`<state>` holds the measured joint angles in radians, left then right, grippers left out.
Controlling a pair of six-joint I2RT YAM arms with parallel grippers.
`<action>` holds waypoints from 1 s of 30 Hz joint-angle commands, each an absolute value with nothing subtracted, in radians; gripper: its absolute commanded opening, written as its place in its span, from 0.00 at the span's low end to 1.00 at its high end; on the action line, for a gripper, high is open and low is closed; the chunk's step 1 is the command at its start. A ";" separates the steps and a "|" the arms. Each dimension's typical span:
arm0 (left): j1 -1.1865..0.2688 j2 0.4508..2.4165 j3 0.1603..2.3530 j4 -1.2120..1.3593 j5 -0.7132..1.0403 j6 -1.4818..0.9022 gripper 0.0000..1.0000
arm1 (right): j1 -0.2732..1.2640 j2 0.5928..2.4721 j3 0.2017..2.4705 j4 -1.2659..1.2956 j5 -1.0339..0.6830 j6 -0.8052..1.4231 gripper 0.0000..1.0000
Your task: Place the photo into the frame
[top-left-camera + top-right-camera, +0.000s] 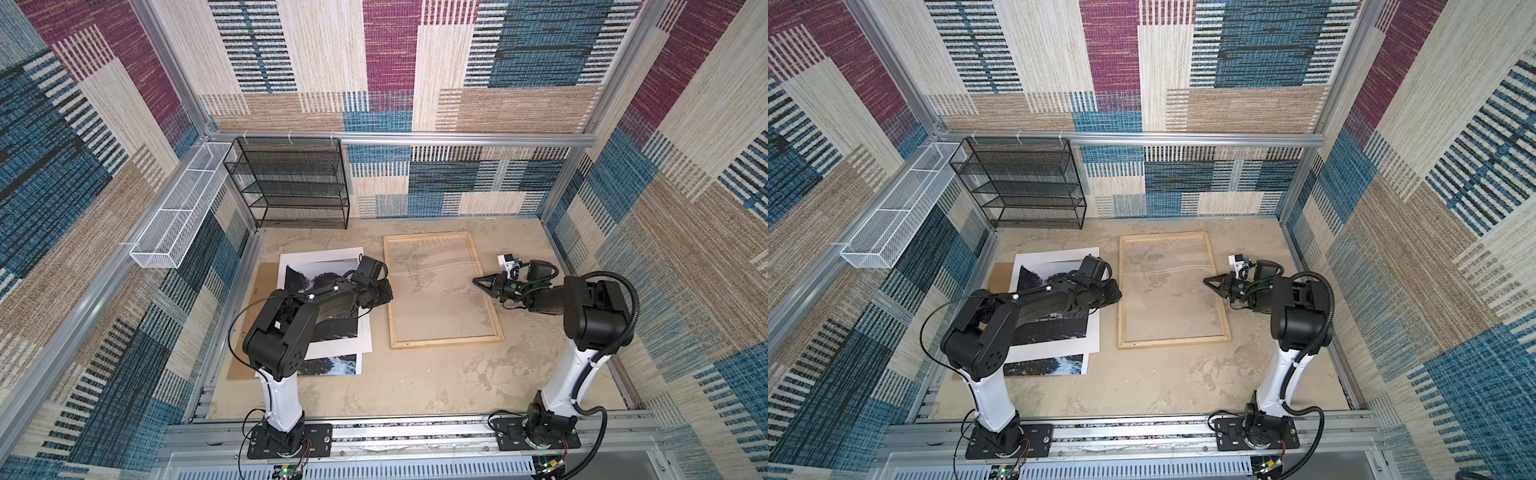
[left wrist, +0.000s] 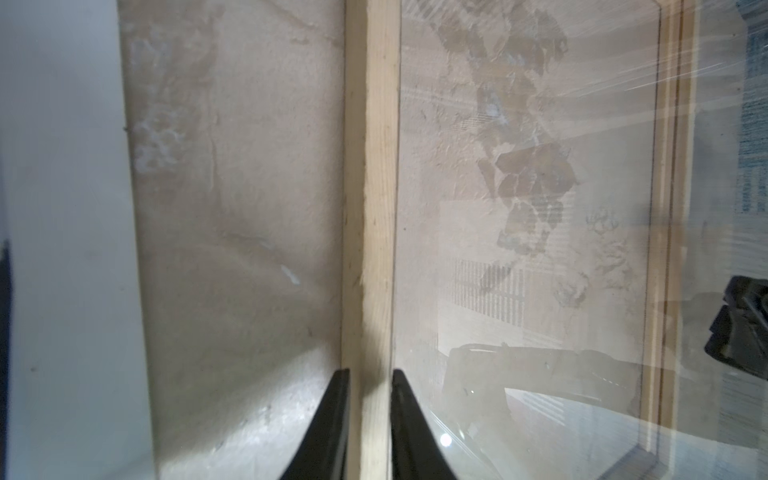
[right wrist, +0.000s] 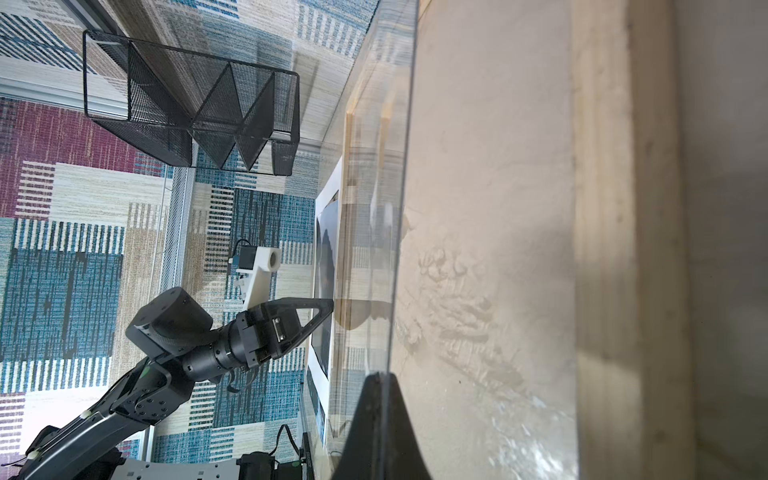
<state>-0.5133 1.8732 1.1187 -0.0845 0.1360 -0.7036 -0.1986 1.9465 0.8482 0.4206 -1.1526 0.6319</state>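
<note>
The frame, thin pale wood bars, lies flat at mid-table. My left gripper is part open around its left bar; in the left wrist view the jaws stand on either side of the wood, gripper. My right gripper is shut on the right edge of the clear pane. The photo lies left of the frame under a white mat, its lower end sticking out, partly hidden by my left arm.
The white mat rests on the photo, with a brown backing sheet beneath both. A black mesh shelf stands at the back left. A white wire basket hangs on the left wall.
</note>
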 commanded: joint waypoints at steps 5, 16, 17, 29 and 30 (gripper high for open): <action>-0.514 1.882 1.136 -0.087 0.156 -0.668 0.23 | -0.199 1.954 0.896 0.380 -1.190 0.586 0.00; -0.514 1.888 1.144 -0.095 0.161 -0.655 0.23 | -0.199 1.974 0.945 0.279 -1.215 0.514 0.00; -0.514 1.890 1.146 -0.095 0.163 -0.657 0.23 | -0.199 1.976 0.947 0.274 -1.215 0.511 0.00; -0.515 1.902 1.155 -0.093 0.178 -0.661 0.22 | -0.196 1.980 0.907 0.320 -1.199 0.550 0.00; -0.516 1.903 1.157 -0.094 0.180 -0.662 0.22 | -0.196 1.980 0.905 0.324 -1.201 0.556 0.00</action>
<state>-0.5137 1.8999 1.1484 -0.0982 0.1577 -0.6952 -0.2005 1.9766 0.9089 0.2874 -1.1751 0.5392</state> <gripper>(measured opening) 0.222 0.052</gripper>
